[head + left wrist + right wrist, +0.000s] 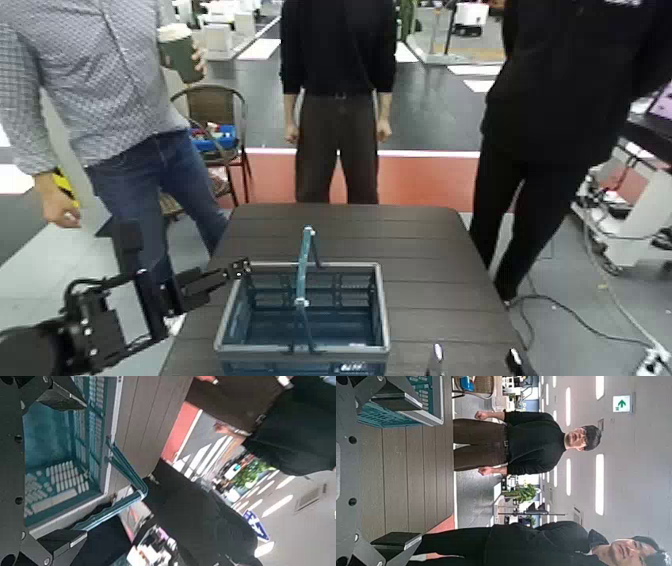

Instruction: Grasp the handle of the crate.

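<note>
Reaching comes first: the spread left hand [241,268] must go to the crate's [375,268] handle [302,275] and squeeze; the right hand [476,362], also spread, is by the worktop's [430,240] near edge.

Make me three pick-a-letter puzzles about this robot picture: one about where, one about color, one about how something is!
1. Where is the crate?
A) On the floor
B) On the table
C) On the chair

2. What color is the handle?
A) Teal-blue
B) Yellow
C) Red

3. How is the left gripper?
A) Shut tight on the handle
B) Holding a cup
C) Open, with nothing in it

Answers:
1: B. The head view shows the crate resting on the dark slatted tabletop.
2: A. The bar arching over the crate looks teal-blue in the head view.
3: C. The left wrist view shows its two fingers wide apart, with the handle not squeezed between them.
</note>
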